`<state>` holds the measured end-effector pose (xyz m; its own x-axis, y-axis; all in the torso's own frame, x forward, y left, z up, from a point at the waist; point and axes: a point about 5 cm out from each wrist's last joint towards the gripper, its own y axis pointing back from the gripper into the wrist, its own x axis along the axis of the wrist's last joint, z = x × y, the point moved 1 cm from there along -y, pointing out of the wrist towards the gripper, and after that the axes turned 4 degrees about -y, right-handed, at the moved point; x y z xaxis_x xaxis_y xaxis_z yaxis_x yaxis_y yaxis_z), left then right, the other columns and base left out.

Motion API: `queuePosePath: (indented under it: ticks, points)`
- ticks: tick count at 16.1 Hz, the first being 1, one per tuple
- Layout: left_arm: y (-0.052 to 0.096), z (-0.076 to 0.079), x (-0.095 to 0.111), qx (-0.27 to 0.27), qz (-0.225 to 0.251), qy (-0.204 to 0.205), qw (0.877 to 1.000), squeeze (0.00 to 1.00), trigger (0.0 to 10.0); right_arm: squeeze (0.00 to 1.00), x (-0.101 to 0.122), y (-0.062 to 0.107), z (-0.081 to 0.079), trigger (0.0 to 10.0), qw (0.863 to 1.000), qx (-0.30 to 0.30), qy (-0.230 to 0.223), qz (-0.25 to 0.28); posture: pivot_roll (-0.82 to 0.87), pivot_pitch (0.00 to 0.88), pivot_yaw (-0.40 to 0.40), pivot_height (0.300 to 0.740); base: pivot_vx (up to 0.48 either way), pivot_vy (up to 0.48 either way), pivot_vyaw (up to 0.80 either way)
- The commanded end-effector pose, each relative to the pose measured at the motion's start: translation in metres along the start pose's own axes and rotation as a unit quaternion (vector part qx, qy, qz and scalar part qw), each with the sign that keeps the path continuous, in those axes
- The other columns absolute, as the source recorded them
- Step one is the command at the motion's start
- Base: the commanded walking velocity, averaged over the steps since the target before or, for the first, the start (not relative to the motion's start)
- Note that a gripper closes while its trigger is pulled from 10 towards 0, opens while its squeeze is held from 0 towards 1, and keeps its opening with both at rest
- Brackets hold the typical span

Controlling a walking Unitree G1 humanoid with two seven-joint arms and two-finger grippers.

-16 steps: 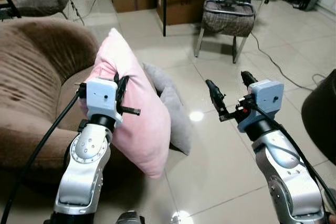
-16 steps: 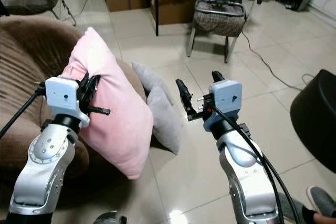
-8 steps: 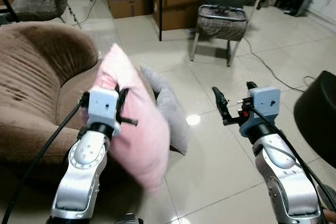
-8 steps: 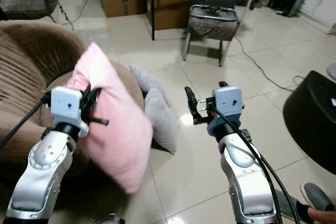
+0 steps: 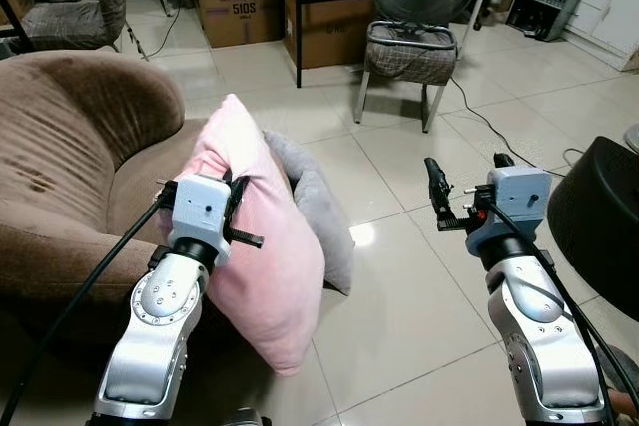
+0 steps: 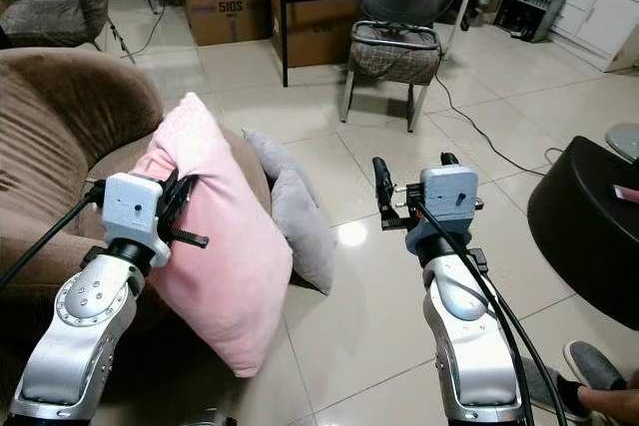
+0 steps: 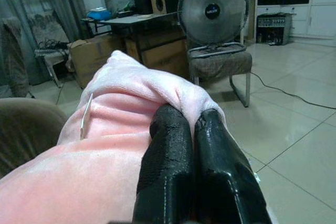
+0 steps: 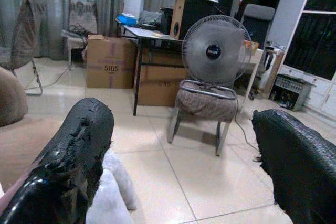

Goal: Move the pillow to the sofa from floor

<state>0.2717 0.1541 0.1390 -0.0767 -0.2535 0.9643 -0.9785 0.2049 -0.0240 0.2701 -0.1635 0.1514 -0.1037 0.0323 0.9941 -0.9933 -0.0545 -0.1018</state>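
Compared with one second ago, the pink pillow (image 5: 255, 236) sits a little lower in the head views and more of the room behind is visible, so the head camera has tilted up; the grip on the pillow looks the same. The left claw (image 7: 186, 145) has its two black fingers (image 7: 168, 156) pressed together on a fold at the upper edge of the pillow. The pillow hangs from it, tilted, with its lower corner close to the tiled floor (image 5: 419, 296). It is just beside the front of the brown sofa (image 5: 70, 177), not yet lying on the seat. A grey pillow (image 5: 315, 207) leans behind it, on the floor against the sofa. The right claw (image 5: 467, 179) is held up over the floor, well apart from both pillows, its fingers wide apart and holding nothing.
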Motion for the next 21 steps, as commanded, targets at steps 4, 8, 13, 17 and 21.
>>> queuePosePath:
  ticks: [4,8,13,17,21]
  points:
    - [-0.0013,0.0,0.012,-0.001,0.032,-0.006,0.999,0.0,10.0,0.0,-0.0013,0.0001,-0.006,10.0,1.0,0.031,-0.007,-0.003,0.03,0.0,-0.009,0.74,0.264,0.0,0.0]
    - [-0.0016,0.0007,0.0122,-0.004,0.034,-0.005,0.999,0.0,10.0,0.0,-0.0019,0.0003,-0.0049,10.0,1.0,0.027,-0.013,-0.005,0.03,0.0,-0.006,0.74,0.282,0.0,0.0]
    - [-0.0016,0.0018,0.0122,-0.006,0.034,-0.003,0.999,0.0,10.0,0.0,-0.0018,0.0011,-0.0066,10.0,0.999,0.041,-0.027,-0.006,0.03,0.0,-0.009,0.74,0.295,0.0,0.0]
    - [-0.0012,0.0019,0.0121,-0.007,0.034,-0.001,0.999,0.0,10.0,0.0,-0.0032,0.0012,-0.0072,10.0,0.998,0.044,-0.039,-0.013,0.03,0.0,-0.009,0.74,0.3,0.0,-0.4]
    - [-0.001,0.0018,0.012,-0.009,0.035,0.001,0.999,0.0,10.0,0.0,-0.0035,0.0015,-0.0064,10.0,0.998,0.043,-0.036,-0.013,0.03,0.0,-0.008,0.74,0.341,0.0,-0.3]
